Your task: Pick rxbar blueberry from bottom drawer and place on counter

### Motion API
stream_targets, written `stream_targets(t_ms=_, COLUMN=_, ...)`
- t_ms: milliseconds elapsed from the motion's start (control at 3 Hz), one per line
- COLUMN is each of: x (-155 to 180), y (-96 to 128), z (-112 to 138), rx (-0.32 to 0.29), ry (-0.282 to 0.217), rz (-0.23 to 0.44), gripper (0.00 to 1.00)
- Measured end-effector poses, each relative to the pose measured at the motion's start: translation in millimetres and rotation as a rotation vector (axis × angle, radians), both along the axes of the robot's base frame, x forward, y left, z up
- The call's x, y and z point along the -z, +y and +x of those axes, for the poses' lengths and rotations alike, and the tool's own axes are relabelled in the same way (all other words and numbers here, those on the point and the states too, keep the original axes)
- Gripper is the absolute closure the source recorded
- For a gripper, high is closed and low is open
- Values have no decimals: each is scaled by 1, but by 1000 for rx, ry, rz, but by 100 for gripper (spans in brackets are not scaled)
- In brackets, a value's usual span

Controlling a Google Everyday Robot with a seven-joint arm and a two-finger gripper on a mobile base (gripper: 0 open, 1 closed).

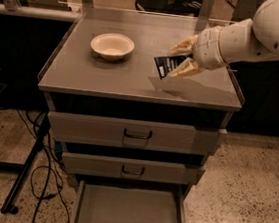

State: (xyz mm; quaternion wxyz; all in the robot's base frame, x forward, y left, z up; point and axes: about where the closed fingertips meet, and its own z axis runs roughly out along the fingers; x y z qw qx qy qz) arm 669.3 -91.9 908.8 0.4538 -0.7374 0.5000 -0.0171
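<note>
My gripper (178, 58) hangs over the right middle of the counter (84, 69), reaching in from the right on a white arm. It is shut on the rxbar blueberry (165, 65), a small dark wrapper with white lettering that sticks out to the left of the cream fingers (184, 68). The bar is tilted and held a little above the grey top, with its shadow below it. At the bottom of the view the bottom drawer (127, 215) stands pulled out, showing a bare grey floor.
A cream bowl (112, 45) sits on the counter's left rear part. Two upper drawers with dark handles (137, 134) are closed. A black stand and cables (27, 171) are on the floor at the left. Speckled floor lies to the right.
</note>
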Motion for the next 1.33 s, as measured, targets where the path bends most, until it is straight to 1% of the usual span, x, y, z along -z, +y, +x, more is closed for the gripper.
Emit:
stream_targets(t_ms=333, x=14, y=0, z=1, rx=-2, ry=32, rz=-10, gripper=100)
stream_targets(t_ms=667, x=35, y=-4, z=8, rx=10, ry=69, rz=-53, gripper=100)
stream_targets(t_ms=1000, x=38, y=-5, z=9, rx=12, ry=72, rz=-58, gripper=84)
stream_targets(t_ms=1333, x=38, y=-5, z=9, rx=12, ry=72, rz=-58, gripper=61)
